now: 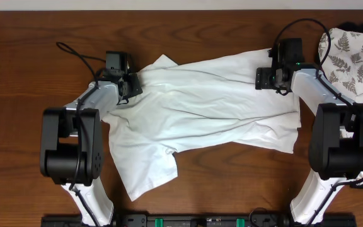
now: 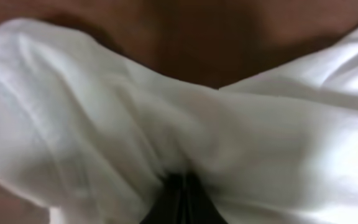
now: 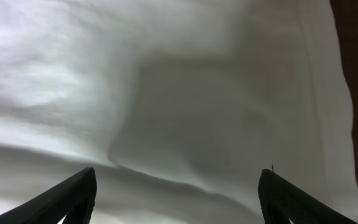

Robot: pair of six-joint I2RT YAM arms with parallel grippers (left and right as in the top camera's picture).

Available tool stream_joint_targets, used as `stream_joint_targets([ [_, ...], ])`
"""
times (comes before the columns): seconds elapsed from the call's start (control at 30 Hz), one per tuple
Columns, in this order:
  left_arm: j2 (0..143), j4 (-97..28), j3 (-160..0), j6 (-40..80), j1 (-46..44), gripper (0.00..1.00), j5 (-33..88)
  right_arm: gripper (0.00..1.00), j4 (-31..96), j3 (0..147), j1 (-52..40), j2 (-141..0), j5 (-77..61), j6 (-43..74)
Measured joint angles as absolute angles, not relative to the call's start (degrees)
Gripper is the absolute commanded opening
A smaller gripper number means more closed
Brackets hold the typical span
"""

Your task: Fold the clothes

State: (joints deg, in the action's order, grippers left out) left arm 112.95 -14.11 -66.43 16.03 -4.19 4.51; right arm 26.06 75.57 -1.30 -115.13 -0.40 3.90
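Right gripper [image 3: 179, 175] gapes wide over the T-shirt [image 1: 200, 107]; left gripper [image 1: 132, 84] pinches its cloth.

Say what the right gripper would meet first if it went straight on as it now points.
The white T-shirt: the open right gripper points straight at its cloth, nothing between. How near the cloth lies is unclear.
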Motion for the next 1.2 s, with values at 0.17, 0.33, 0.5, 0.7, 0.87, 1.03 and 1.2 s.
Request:
stream_joint_targets([
  [0.17, 111.35, -17.74, -66.02, 16.03, -4.19, 0.08, 4.51, 0.82, 26.2, 75.57, -1.3, -115.13, -0.25, 3.9],
  [0.33, 106.8, -19.29, -64.51, 15.66, -4.19, 0.25, 4.49, 0.81, 26.3, 75.57, -1.3, -115.13, -0.23, 3.9],
  [0.5, 95.98, -10.17, -65.04, 13.58, -4.19, 0.34, 4.49, 0.81, 26.79, 75.57, -1.3, -115.13, -0.23, 3.9],
  [0.7, 91.44, -5.45, -66.98, 10.76, -4.16, 0.36, 4.49, 0.81, 28.03, 75.57, -1.3, -115.13, -0.21, 3.9],
  [0.87, 94.52, -7.05, -66.89, 8.91, -3.51, 0.37, 4.27, 0.81, 28.93, 75.57, -1.3, -115.13, -0.23, 3.9],
  [1.03, 96.36, -6.15, -66.85, 8.73, -0.73, 0.37, 5.5, 0.82, 29.39, 75.57, -1.3, -115.13, -0.23, 3.9],
  [1.2, 98.13, -3.36, -66.85, 8.05, -0.01, 0.54, 10.28, 0.82, 29.39, 75.57, -1.3, -115.13, -0.21, 3.9],
])
